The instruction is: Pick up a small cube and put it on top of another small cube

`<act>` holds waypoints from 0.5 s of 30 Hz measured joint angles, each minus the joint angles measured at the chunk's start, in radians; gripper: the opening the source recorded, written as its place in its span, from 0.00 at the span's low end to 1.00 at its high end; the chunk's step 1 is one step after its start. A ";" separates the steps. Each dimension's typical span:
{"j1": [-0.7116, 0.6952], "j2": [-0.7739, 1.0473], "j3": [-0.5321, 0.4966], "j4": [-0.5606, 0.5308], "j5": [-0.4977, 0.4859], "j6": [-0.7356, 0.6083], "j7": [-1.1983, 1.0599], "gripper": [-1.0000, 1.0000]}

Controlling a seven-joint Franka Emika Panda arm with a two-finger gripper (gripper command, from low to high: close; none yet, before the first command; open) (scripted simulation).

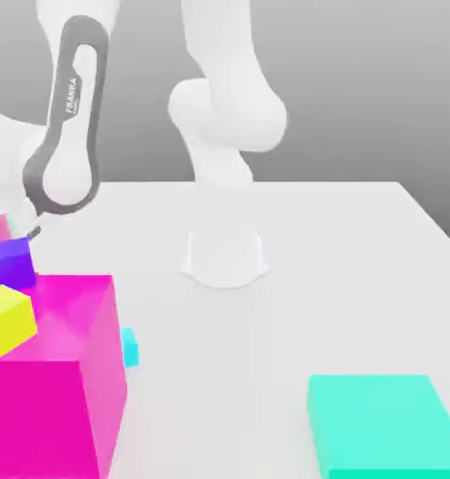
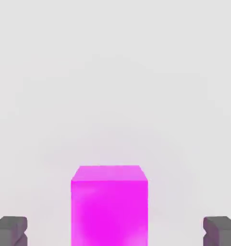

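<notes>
In the hand view a magenta cube (image 2: 109,206) stands on the white table, between the two dark fingertips (image 2: 10,230) of my gripper (image 2: 115,231). The gripper is open, with a wide gap to the cube on each side. In the exterior view the arm (image 1: 69,122) reaches down to the exterior view's left edge. Just below the hand there sits a small purple cube (image 1: 11,264). A small yellow cube (image 1: 6,320) shows below it, against a big magenta block (image 1: 69,393). A small cyan cube (image 1: 129,346) peeks out past that block's right side.
A large teal block (image 1: 383,426) lies at the exterior view's lower right. The robot's white base (image 1: 225,253) stands mid-table. The table's edge (image 1: 434,220) runs along the exterior view's right.
</notes>
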 joint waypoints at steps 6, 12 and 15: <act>-0.012 0.071 0.039 0.010 0.049 0.088 -0.028 0.50; -0.057 0.202 0.097 0.033 0.103 0.190 -0.071 0.50; -0.062 0.221 0.103 0.035 0.106 0.204 -0.075 0.00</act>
